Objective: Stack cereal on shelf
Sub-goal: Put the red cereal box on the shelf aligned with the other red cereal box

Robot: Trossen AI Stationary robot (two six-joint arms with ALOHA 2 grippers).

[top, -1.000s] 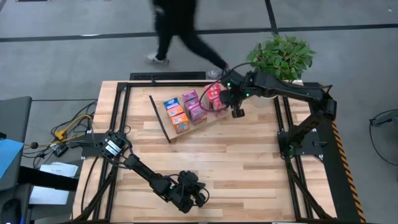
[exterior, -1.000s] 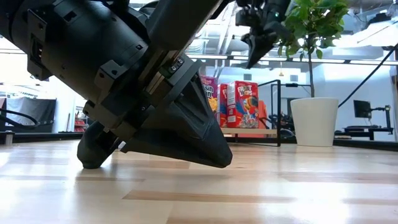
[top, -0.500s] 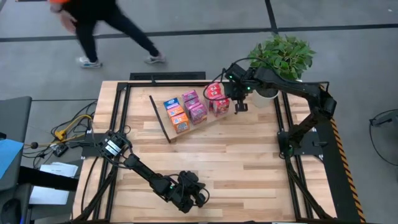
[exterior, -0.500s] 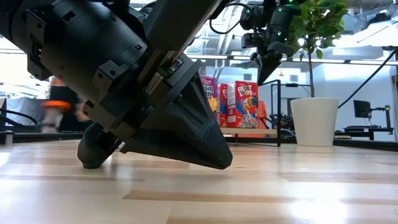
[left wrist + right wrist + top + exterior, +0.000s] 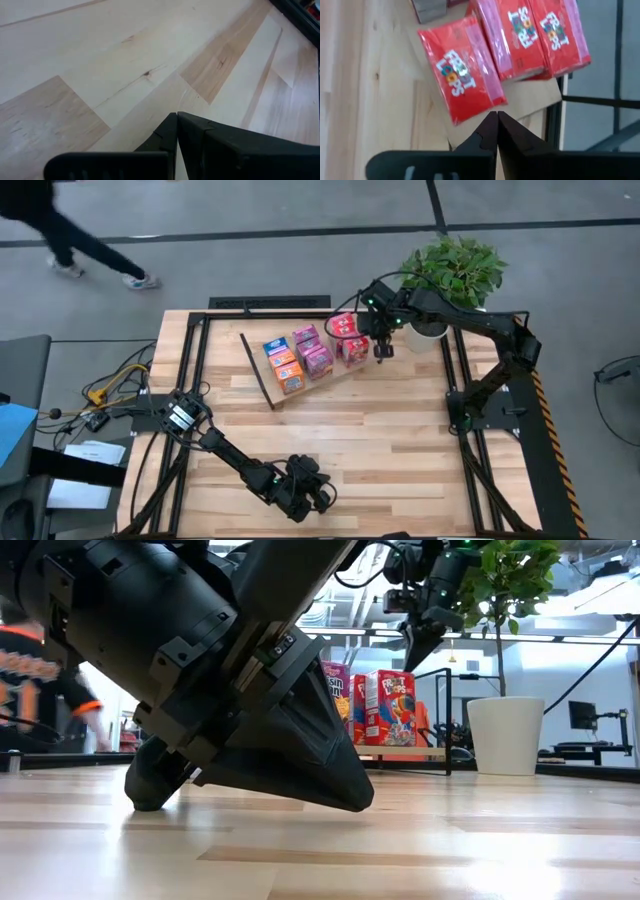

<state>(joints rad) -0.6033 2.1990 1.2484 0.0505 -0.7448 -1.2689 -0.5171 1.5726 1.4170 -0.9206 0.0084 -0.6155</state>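
Moved since a second ago: my right gripper point(image 5: 382, 350) has shifted only slightly, still hanging just beside the end red Froot Loops box point(image 5: 350, 348); a person point(image 5: 70, 235) has walked off toward the floor's far left corner
Unchanged: left arm and the row of boxes sit as they did
Right gripper fingers: in the right wrist view the two dark tips point(image 5: 496, 131) meet at a point, nothing between them; I read them as all but closed and empty
Left gripper point(image 5: 305, 492): parked low on the near side of the table, tips pressed together in its wrist view point(image 5: 176, 131), holding nothing
Cereal location: boxes stand in a row on the shelf point(image 5: 268, 385), the tilted plywood board at the table's far middle; orange ones point(image 5: 287, 368) at the left end, pink point(image 5: 312, 350) in the middle, red at the right
Box from fingers: the end red box lies just ahead of the right fingertips and below them, not touching
Long axis: that box runs diagonally across the wrist view, its printed face up toward the camera
Nearer arm: right, by far
Next move, my judgement: fingers must open before any grasp
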